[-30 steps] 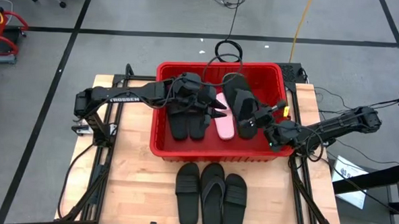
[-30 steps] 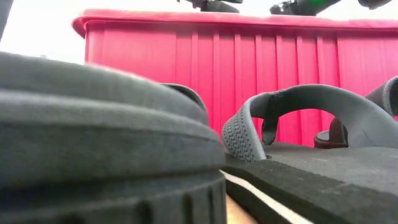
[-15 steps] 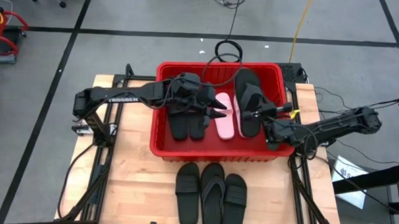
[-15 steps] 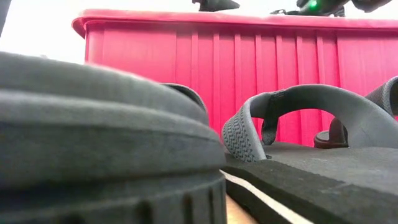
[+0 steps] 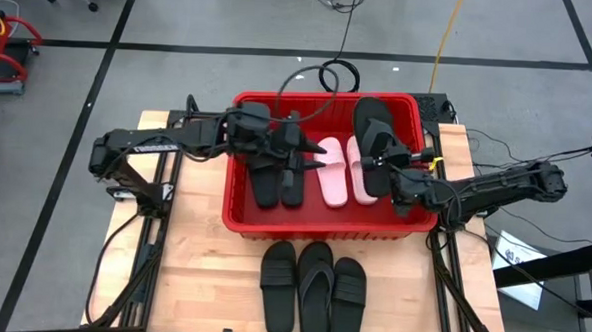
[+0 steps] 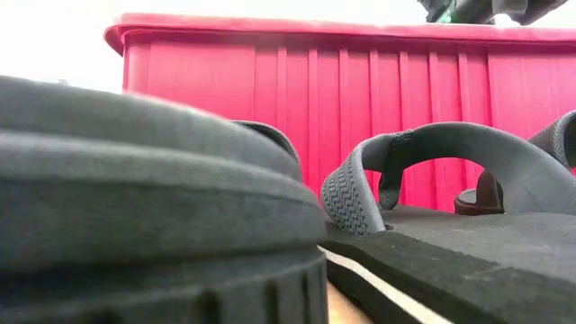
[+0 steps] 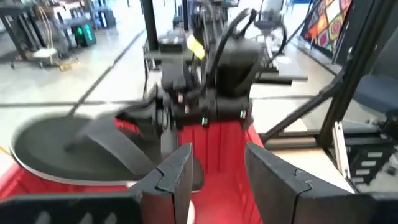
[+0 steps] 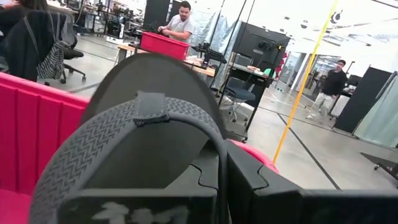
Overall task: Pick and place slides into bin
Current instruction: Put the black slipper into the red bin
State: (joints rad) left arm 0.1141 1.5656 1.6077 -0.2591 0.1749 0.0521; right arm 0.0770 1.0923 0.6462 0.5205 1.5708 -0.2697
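The left gripper [image 5: 295, 154] is hovering over the left half of the red bin [image 5: 236, 215], its jaws standing apart and holding nothing; beneath it two black slides [image 5: 277, 180] are lying side by side on the bin floor, toes toward the far wall, so the arm is probably free for another pick. To their right the two pink slides [image 5: 343, 175] are resting flat and parallel as well, which suggests the footwear is being laid in rows to leave room. Farther right, the right gripper [image 5: 383, 166] is clamping shut on a black slide [image 5: 374, 127], holding it tilted up over the bin's right side; in the right wrist view its ribbed strap [image 8: 134, 134] is sitting right at the jaws, the sole rising ahead of them. That slide is likely being lowered into the last free lane. Three black slides [image 5: 313, 284] are waiting on the table [image 5: 191, 272] just in front of the bin.
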